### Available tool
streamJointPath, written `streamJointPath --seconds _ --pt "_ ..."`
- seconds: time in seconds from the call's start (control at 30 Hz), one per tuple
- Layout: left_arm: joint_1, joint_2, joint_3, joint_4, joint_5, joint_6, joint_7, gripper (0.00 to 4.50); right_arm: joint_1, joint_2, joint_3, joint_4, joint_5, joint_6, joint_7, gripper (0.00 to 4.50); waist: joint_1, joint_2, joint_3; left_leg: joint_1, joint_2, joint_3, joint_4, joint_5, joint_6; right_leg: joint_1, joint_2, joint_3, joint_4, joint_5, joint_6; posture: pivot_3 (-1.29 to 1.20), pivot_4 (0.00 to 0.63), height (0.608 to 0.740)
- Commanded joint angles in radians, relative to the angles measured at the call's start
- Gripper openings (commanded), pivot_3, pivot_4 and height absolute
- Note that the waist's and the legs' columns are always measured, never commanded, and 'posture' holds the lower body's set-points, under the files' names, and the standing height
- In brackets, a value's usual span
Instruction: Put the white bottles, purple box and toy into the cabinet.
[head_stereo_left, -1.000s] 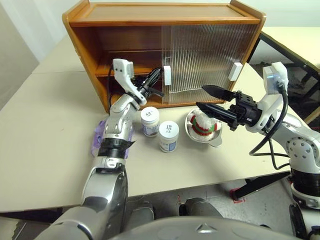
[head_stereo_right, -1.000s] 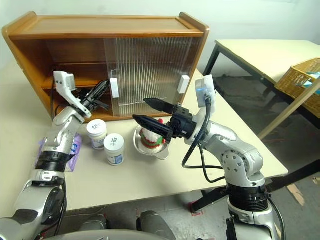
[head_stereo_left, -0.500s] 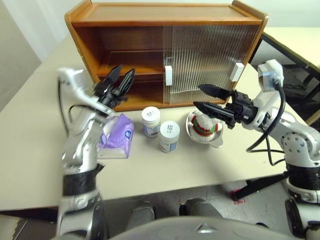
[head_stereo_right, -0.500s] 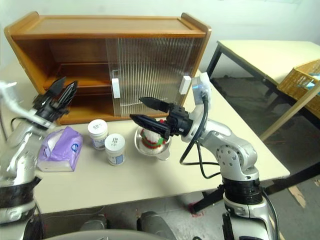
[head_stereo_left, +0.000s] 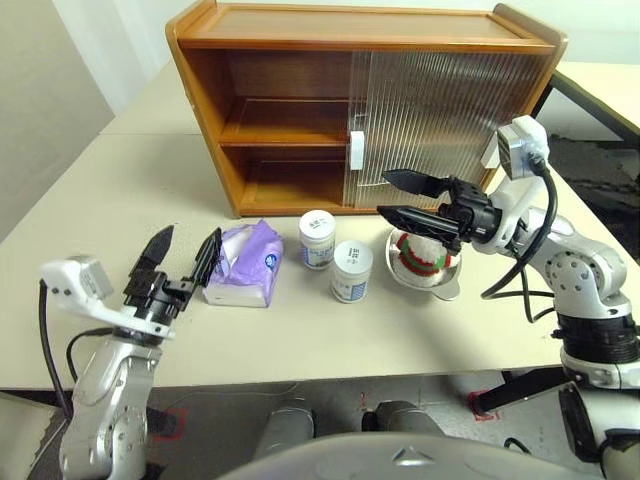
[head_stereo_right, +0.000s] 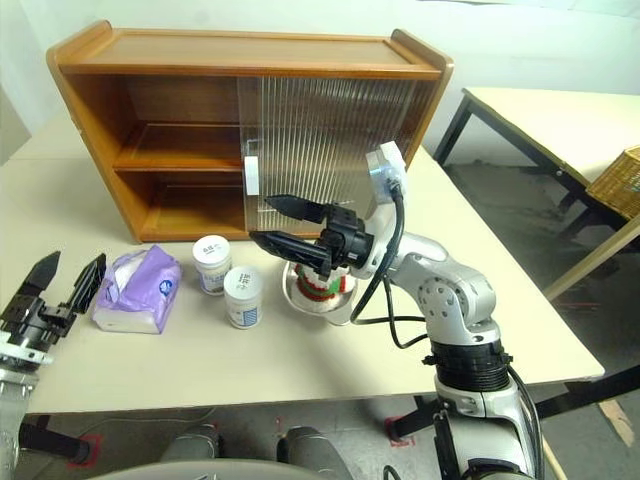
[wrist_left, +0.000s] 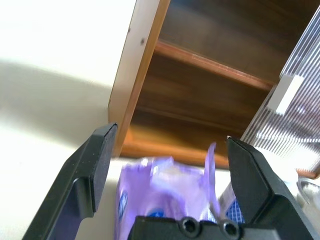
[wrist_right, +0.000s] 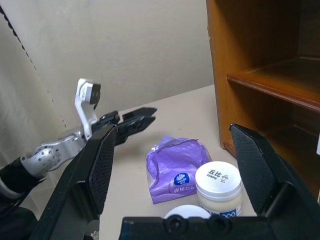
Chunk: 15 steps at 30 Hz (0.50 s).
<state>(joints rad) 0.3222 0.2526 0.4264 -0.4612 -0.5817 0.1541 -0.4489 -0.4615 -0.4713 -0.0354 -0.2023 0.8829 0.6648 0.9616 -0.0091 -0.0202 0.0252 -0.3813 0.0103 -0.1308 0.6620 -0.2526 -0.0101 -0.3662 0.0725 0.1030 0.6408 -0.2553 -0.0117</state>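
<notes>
- The purple box, a soft tissue pack, lies on the worktop in front of the cabinet, whose left half stands open with both shelves bare.
- The left claw hangs just beside the pack, fingers spread wide, holding nothing.
- The pack looks light and squashy; a pinch across its short sides, low on the body, should hold better than the loose tissue on top, which would likely pull free.
- Two white bottles stand close together between the pack and a steel bowl, lids on.
- The bottles appear stiff and smooth, probably slippery; a hold around the labelled body under the lid seems safest.
- The toy sits in the bowl, under the right claw, which is also fully spread and empty.
- Plush and light, the toy should squash in a grip; taking it at the middle looks best.
</notes>
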Motion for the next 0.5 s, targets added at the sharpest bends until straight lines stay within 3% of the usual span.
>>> streamJointPath --seconds 0.03,0.5 --pt "0.033 -0.008 -0.016 0.037 0.022 -0.044 -0.027 4.48 -0.016 0.007 0.008 0.011 -0.017 -0.007 0.012 4.50 0.002 0.000 0.000 0.000 0.000 0.000 0.000 0.000 -0.001 -0.001 0.000 0.000 0.001 -0.001 -0.001 0.02 0.023 0.740" --pt "0.021 -0.010 -0.100 0.281 0.116 -0.144 -0.068 4.48 -0.003 0.010 -0.010 -0.022 -0.014 0.008 -0.009 4.50 0.002 0.003 -0.002 0.002 0.001 0.000 -0.001 -0.001 -0.002 -0.003 0.004 0.000 0.009 -0.005 -0.005 -0.02 0.029 0.740"
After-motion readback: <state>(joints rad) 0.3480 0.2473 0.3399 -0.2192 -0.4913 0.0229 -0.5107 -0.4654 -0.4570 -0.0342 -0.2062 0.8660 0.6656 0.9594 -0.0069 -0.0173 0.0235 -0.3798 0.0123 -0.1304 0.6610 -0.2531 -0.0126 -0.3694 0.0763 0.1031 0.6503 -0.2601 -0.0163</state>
